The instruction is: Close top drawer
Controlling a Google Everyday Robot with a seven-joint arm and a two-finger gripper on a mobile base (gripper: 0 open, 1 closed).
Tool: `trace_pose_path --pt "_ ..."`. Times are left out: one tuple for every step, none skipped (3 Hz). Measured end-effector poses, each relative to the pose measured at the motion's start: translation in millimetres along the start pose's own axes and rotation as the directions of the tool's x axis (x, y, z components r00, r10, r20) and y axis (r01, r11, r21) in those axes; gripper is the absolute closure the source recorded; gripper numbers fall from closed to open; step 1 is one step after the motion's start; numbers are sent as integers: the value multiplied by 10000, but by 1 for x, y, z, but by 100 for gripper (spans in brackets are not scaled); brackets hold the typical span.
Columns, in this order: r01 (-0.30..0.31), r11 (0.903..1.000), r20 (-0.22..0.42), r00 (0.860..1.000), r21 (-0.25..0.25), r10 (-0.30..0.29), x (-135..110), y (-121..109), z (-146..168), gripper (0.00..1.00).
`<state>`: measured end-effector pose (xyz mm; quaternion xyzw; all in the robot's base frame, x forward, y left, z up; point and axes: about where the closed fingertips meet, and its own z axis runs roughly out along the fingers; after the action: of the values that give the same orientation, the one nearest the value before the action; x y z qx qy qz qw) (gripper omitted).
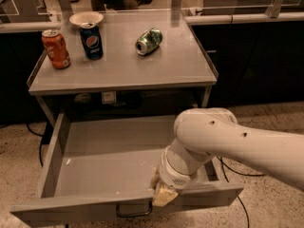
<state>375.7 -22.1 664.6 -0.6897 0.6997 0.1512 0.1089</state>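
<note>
**Top drawer pulled out, gripper at its front edge**

Gripper (164, 197) sits low in view, at the front panel of the top drawer (109, 151), just right of the small dark wire handle (134, 213). It seems to press on the panel's upper edge, but contact is hard to confirm. Grip state: can't tell, as the wrist covers it. The white arm (228, 141) comes in from the right and hides part of the drawer's right side wall.

The drawer stands wide open w/ its grey floor running back from the gripper under the table top (180, 70).

On the table top, well beyond the gripper:
- orange can (56, 49), far left, upright
- Pepsi can (91, 41) next to it, upright
- white bowl (86, 18) just behind the Pepsi can
- green can (148, 41) on its side, approx straight back from the gripper
</note>
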Motion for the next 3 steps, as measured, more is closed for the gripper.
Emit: trace_pose_path --pt "0 10000 0 10000 0 0 0 0 1 100" --pt "101 9999 -21 9999 74 -100 -1 -11 0 100" --pt "171 9997 17 9999 169 -171 -2 -20 -2 100"
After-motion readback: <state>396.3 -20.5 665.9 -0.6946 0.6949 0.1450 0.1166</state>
